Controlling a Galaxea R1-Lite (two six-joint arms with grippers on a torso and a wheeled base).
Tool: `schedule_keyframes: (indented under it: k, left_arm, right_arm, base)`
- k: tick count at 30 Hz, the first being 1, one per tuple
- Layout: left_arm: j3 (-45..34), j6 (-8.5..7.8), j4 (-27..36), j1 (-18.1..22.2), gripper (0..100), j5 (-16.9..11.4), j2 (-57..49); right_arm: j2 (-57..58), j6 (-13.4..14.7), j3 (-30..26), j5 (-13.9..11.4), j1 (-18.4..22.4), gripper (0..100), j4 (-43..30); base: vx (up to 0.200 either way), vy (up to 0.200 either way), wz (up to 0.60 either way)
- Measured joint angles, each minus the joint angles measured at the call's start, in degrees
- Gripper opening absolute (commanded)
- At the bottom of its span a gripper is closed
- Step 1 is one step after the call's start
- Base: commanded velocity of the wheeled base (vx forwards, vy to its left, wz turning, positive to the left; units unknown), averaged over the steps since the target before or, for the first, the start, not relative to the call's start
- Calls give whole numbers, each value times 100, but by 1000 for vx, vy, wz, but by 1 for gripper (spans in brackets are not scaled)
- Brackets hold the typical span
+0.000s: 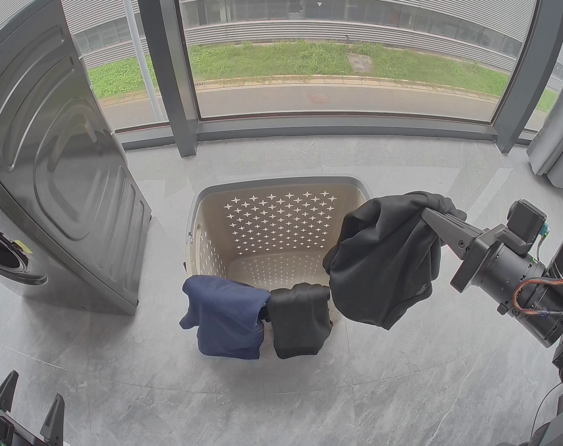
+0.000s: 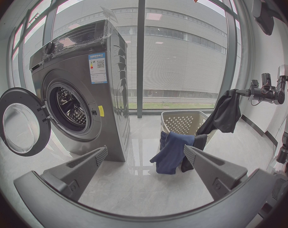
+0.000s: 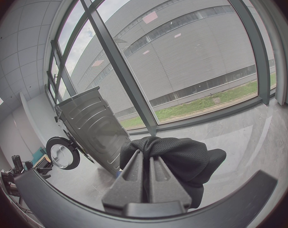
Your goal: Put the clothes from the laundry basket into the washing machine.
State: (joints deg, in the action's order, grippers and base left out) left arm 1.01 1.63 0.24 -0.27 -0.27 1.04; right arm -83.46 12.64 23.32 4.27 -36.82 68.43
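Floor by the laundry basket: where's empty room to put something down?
Bare floor lies between the washing machine and the laundry basket, and in front of it. The basket's near rim is crowded: a blue garment and a dark garment drape there; the right hand holds a black garment alongside.

Grey marble floor (image 1: 368,397), tall windows (image 1: 356,38)

Window frame (image 1: 170,63), grass (image 1: 331,60) + road (image 1: 325,100) outside, grey curtain (image 1: 557,147), tile floor (image 1: 294,397)
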Motion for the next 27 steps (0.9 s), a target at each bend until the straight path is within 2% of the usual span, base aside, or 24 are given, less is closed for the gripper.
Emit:
schedule_keyframes:
  k: [4, 27]
  left_arm:
    - [0, -7, 2, 0, 100, 2, -2]
    - [0, -16, 2, 0, 100, 0, -2]
  right_arm:
    - [11, 7, 0, -2, -91, 0, 27]
    - [57, 11, -9, -13, -144, 0, 55]
  base:
    - [0, 0, 0]
    - [0, 200, 0]
